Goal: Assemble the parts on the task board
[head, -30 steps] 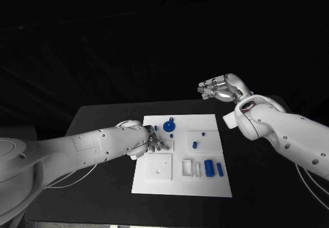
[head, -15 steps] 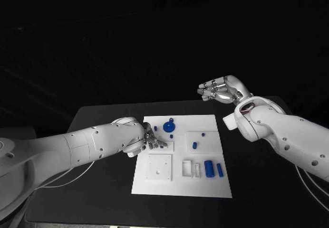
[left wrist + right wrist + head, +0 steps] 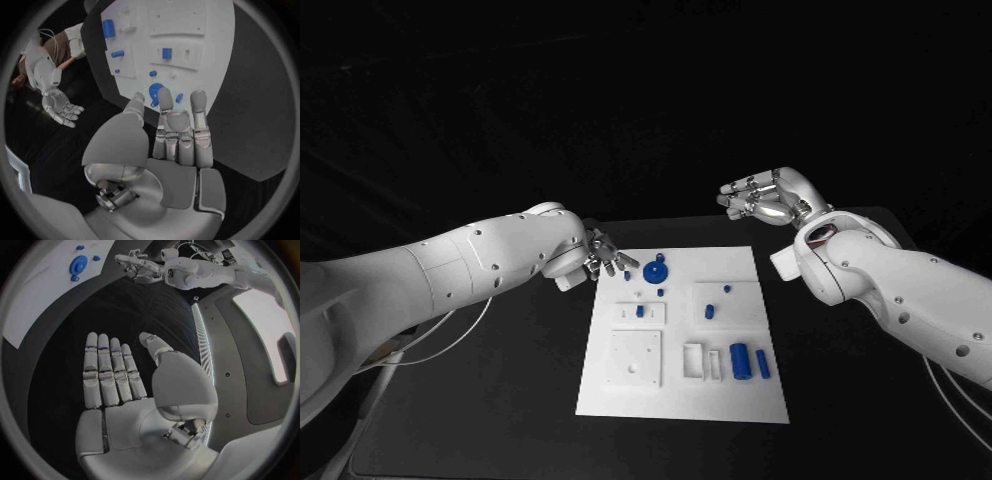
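While the white rectangular task board (image 3: 682, 385) lies mid-worktop with small blue parts (image 3: 740, 355) on it, the left hand (image 3: 593, 255) hovers at its far left corner, fingers spread, seemingly empty; the right hand (image 3: 769, 197) hangs beyond, fingers extended, holding nothing.

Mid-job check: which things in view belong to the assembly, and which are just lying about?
Job:
task board
blue round part with a knob
two blue cylinders lying side by side
small blue parts mid-board
left hand, open, at the board's far left corner
right hand, open, raised

Lying about:
cables beside the table
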Controlling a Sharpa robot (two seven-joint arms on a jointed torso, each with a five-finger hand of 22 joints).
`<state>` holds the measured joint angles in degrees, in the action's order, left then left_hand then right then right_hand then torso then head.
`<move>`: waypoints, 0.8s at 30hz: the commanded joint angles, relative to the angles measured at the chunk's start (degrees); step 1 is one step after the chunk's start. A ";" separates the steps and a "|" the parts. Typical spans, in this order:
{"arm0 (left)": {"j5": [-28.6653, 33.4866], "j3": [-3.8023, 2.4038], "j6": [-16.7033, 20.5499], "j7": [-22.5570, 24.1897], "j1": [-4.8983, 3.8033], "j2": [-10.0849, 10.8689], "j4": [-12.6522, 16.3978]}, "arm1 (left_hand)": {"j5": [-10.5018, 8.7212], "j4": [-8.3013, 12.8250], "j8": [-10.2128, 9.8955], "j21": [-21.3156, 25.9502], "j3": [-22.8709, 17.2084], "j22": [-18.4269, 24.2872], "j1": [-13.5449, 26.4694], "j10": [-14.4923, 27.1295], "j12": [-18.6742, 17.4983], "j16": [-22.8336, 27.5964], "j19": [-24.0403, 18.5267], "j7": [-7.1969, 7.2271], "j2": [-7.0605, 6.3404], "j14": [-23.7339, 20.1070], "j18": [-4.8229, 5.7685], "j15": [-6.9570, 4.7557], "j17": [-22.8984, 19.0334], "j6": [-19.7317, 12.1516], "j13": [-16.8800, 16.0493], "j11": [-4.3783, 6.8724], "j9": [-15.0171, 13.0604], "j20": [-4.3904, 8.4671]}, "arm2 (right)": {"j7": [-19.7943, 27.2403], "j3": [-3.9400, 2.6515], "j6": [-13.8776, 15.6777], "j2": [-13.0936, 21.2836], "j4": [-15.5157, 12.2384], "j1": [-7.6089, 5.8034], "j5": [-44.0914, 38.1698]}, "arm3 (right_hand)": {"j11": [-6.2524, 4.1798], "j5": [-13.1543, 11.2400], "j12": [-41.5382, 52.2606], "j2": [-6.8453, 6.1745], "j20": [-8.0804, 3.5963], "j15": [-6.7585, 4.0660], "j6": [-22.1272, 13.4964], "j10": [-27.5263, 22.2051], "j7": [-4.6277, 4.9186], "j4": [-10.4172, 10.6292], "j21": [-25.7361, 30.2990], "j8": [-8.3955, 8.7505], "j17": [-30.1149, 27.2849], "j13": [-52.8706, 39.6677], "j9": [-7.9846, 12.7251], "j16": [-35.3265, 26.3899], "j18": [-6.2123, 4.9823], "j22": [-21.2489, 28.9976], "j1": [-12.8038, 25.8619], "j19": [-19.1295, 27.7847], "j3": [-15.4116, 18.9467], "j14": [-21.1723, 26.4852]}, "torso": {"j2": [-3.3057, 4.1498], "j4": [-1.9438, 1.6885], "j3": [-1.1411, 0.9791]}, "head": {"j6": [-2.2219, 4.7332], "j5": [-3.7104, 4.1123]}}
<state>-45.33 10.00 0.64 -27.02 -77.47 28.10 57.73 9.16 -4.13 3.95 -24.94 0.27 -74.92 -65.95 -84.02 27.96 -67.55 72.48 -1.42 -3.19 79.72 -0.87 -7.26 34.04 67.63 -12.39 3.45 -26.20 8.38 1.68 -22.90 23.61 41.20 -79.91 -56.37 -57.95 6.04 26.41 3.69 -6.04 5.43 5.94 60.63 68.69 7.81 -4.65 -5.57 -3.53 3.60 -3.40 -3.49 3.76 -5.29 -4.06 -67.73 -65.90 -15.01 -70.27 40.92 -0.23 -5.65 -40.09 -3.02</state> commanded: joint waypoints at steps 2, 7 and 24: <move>2.26 -0.04 -4.56 3.54 -0.46 -1.13 -2.77 | 1.81 0.70 0.18 0.26 0.61 -0.92 0.14 -2.53 -0.25 0.26 0.32 -0.46 1.13 -0.03 0.08 0.24 -0.10 -1.05 0.10 -0.52 2.08 -0.29 | 0.44 -0.02 -0.07 -0.10 0.01 0.05 -0.30 | 0.01 0.35 -0.37 0.22 0.12 -0.12 -0.59 -0.37 0.19 0.10 0.04 0.00 -0.08 0.08 -0.06 -0.23 -1.09 0.10 0.35 0.54 0.37 0.48 | 0.35 0.40 -0.19 | 0.16 -0.13; 1.92 -0.05 -5.83 4.98 -0.75 -2.92 -7.51 | -4.11 -4.55 0.48 0.50 -1.71 -1.00 2.57 -2.55 -0.04 0.20 0.50 -1.00 -2.26 0.00 -0.12 0.48 -0.05 -2.68 -0.07 -0.86 7.07 -0.52 | 0.35 -0.02 0.06 -0.09 -0.21 0.05 -0.30 | 0.04 0.47 -0.38 0.18 0.15 -0.09 -0.74 -0.41 0.24 0.22 0.06 0.00 -0.08 0.08 -0.06 -0.23 -1.09 0.10 0.41 0.59 0.54 0.53 | 0.71 0.67 -0.40 | 0.48 -0.48; -3.47 0.53 -10.53 8.01 -0.24 -8.12 -19.10 | 14.46 1.25 6.66 0.17 2.04 -1.07 1.33 -2.50 -0.41 -0.06 0.10 0.53 1.47 -0.28 0.37 -0.04 0.38 -2.44 0.05 -0.13 -1.40 -0.05 | 0.07 -0.02 0.20 -0.03 -1.52 -0.02 -0.31 | 0.27 1.20 -0.37 0.10 0.33 0.11 -1.35 -0.94 0.45 0.69 0.23 -0.01 -0.09 0.08 -0.07 -0.23 -1.07 0.13 0.12 0.99 1.20 1.04 | 2.04 1.92 -1.35 | 1.51 -1.49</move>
<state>-46.75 10.49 -8.11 -21.24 -77.88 20.27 39.18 23.22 -3.07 10.34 -24.66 2.38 -74.91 -64.60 -84.05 27.76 -67.56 72.78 -1.12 -2.03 79.72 -0.88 -7.25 34.35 65.09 -12.40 3.03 -26.99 8.08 1.59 -22.90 23.78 41.21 -81.24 -56.40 -57.94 6.22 27.38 3.69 -6.04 5.75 6.19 59.67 68.13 8.33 -4.03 -5.57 -3.53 3.58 -3.40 -3.49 3.76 -5.29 -4.02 -67.73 -65.19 -14.20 -69.62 42.65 1.32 -6.71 -38.74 -4.30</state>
